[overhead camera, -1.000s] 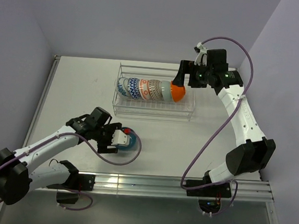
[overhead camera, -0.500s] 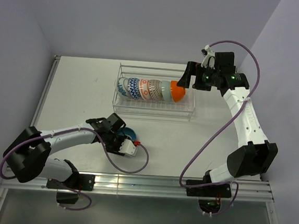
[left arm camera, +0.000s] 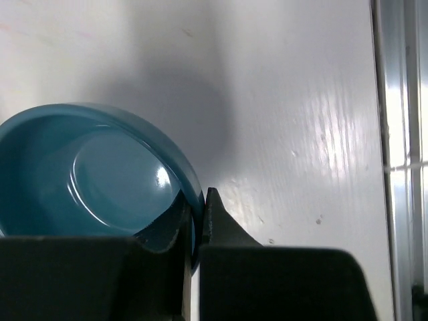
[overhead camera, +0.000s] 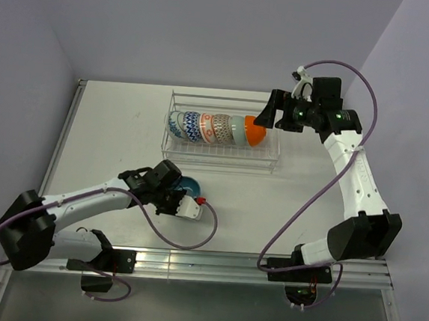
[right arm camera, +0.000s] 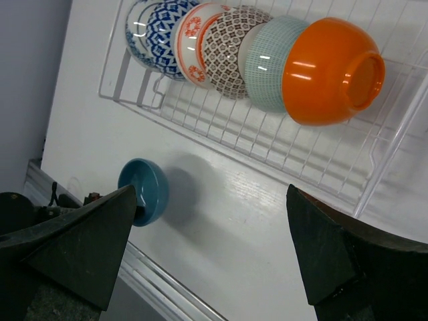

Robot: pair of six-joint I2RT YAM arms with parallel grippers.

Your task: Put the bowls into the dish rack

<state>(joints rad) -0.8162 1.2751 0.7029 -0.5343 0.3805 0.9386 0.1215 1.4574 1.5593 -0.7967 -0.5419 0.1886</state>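
light: bright, diffuse | shadows: soft beside teal bowl | glare: table sheen | blur: near fingers soft

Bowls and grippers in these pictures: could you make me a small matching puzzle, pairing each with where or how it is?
1. teal bowl
2. orange bowl
3. left gripper
4. right gripper

A. open
B. shut on a bowl's rim
C. outside the dish rack
D. standing inside the dish rack

Pairs: 1-C, 2-D, 3-B, 4-A
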